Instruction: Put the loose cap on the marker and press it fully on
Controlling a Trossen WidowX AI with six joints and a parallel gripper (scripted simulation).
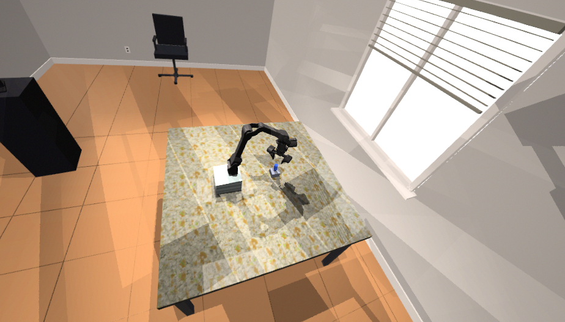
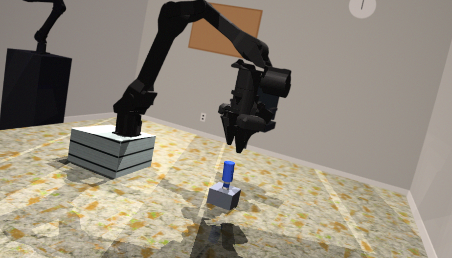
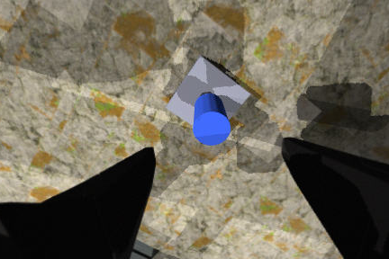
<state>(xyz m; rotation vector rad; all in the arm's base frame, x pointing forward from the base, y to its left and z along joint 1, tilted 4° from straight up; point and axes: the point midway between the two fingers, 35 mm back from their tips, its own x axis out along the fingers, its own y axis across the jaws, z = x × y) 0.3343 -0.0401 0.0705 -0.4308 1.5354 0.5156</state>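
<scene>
The blue cap [image 1: 276, 166] [image 2: 228, 172] [image 3: 212, 128] sits upright over the marker. A short piece of the marker [image 2: 226, 185], with a dark blue band, shows between the cap's lower edge and the block. Whether the cap is fully clicked on cannot be told. The grey holder block [image 1: 274, 173] [image 2: 222, 198] [image 3: 185, 101] stands on the table under the marker. My gripper [image 1: 279, 159] [image 2: 234, 149] [image 3: 217, 149] is open and empty, above the cap and clear of it. In the wrist view the cap shows between and beyond the two spread fingertips.
The patterned table [image 1: 258, 256] [image 2: 100, 222] carries the arm's pale layered base block [image 1: 228, 186] [image 2: 95, 153], left of the holder. Off the table are a dark cabinet [image 1: 37, 135] [image 2: 33, 88], bearing another black arm [image 2: 50, 21], and an office chair [image 1: 170, 35].
</scene>
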